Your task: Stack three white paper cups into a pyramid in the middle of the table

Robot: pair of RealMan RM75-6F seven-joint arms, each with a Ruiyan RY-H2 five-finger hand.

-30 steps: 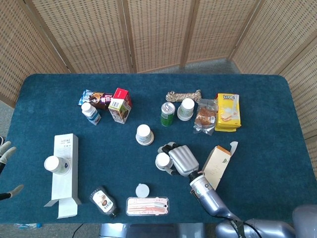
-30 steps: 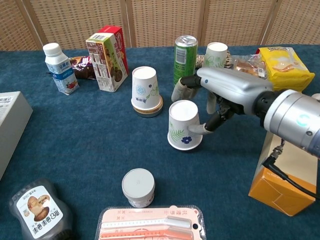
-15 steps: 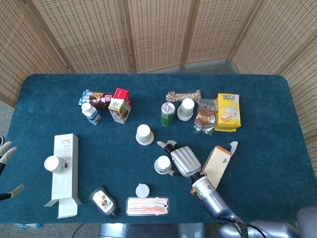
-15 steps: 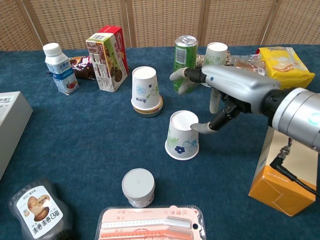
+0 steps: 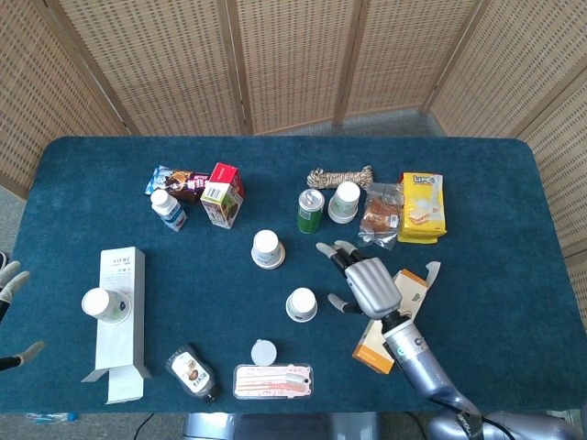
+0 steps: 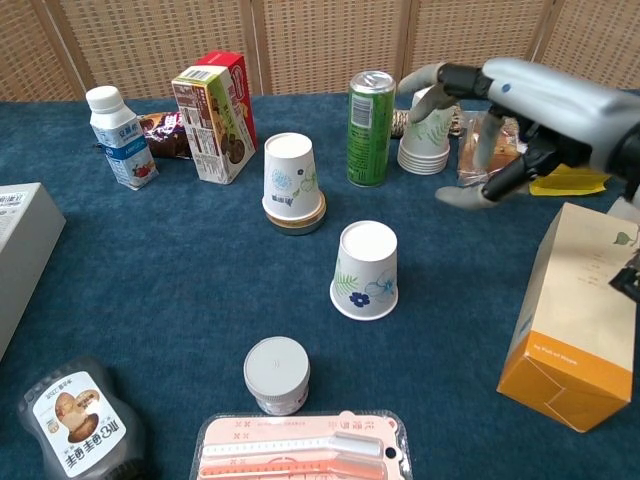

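Now the right hand point(image 6: 500, 130) hovers empty with fingers spread, right of the green drink can point(image 6: 371, 128); the flower-printed white paper cup point(image 6: 366, 270) stands inverted below that can, writing unreadable.

Bright, even light — soft faint shadows, sharp focus, no glare.

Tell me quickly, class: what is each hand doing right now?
Right hand: open, fingers spread, holding nothing.
Left hand: only fingertips show at the frame edge; it is open and empty.
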